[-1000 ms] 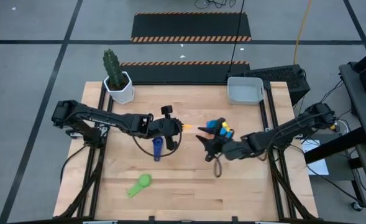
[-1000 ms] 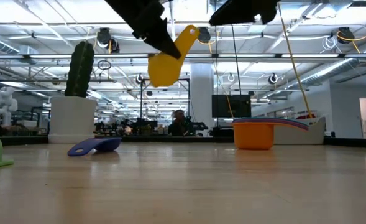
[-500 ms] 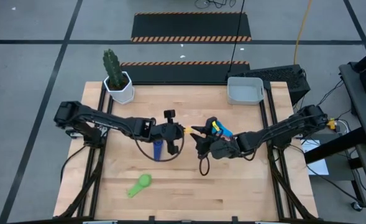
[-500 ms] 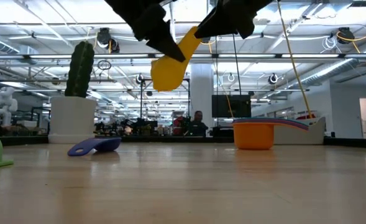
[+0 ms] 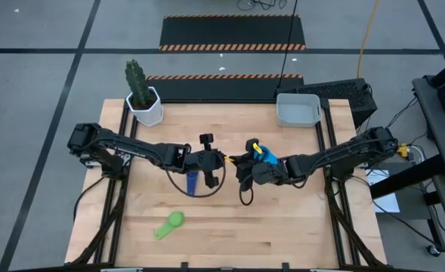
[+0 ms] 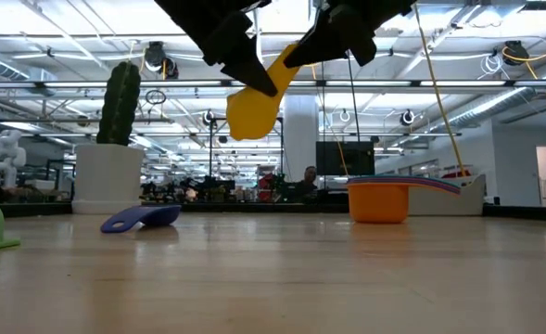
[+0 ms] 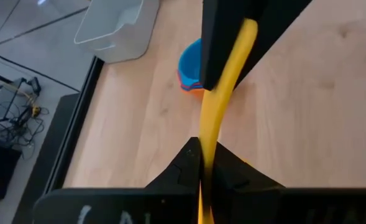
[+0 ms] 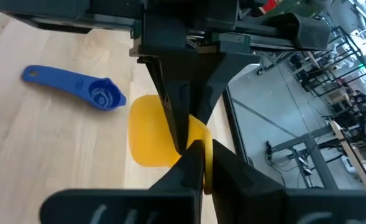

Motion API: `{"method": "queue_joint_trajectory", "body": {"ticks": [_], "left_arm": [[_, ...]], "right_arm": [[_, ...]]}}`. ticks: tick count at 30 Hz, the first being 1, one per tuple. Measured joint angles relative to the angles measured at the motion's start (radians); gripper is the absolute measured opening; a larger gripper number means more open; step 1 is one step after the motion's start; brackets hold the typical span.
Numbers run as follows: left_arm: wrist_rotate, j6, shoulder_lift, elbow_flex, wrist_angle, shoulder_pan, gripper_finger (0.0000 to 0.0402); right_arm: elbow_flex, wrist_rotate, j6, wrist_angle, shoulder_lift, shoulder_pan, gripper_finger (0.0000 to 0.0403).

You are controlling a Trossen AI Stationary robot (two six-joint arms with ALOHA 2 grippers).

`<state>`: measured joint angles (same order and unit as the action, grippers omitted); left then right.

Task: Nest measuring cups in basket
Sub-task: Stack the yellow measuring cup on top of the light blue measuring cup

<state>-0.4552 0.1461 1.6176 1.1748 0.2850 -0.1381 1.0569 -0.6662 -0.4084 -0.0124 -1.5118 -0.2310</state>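
1. Measuring cups are our concern, and none sits in the basket (image 5: 298, 110) yet; the grey bin stands in the upper right of the high view, well apart from every cup we can see.
2. We see both arms meeting at mid-table in the high view, the left gripper (image 5: 216, 160) and the right gripper (image 5: 241, 162) almost nose to nose over the wood.
3. We read this as a handover: the yellow cup (image 6: 254, 109) hangs in the air at upper centre of the low view, with the left jaws clamped on its handle next to the bowl and the right jaws pinched tight on the far end of the handle.
4. We find a partial nest already built: an orange cup (image 6: 378, 201) with blue ones inside it stands on the table right of centre in the low view, outside the basket.
5. We count two loose cups left on the wood: the green cup (image 5: 169, 225) in the lower left of the high view, and the dark blue cup (image 8: 77, 88) lying flat, left of centre in the right wrist view.
6. We judge the job less than half done: yellow, green and dark blue must join the stack, and the stack must go into the basket.
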Motion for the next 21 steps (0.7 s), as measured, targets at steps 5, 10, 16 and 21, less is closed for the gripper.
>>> {"method": "queue_joint_trajectory", "body": {"ticks": [5,10,16,21], "left_arm": [[0.001,-0.026,0.000,0.000,0.000,-0.016,0.0028],[-0.012,-0.055,-0.014,0.000,0.004,-0.048,0.0110],[-0.036,-0.116,-0.067,0.001,0.017,-0.056,0.0192],[-0.034,-0.134,-0.085,0.001,0.046,-0.057,0.0200]], "right_arm": [[0.000,-0.001,0.000,0.031,0.010,0.000,0.0003],[-0.007,-0.008,0.049,0.165,0.068,-0.001,0.0002],[-0.110,-0.021,0.132,0.233,0.220,0.002,0.0001],[-0.280,-0.063,0.111,0.209,0.418,0.001,0.0001]]}}
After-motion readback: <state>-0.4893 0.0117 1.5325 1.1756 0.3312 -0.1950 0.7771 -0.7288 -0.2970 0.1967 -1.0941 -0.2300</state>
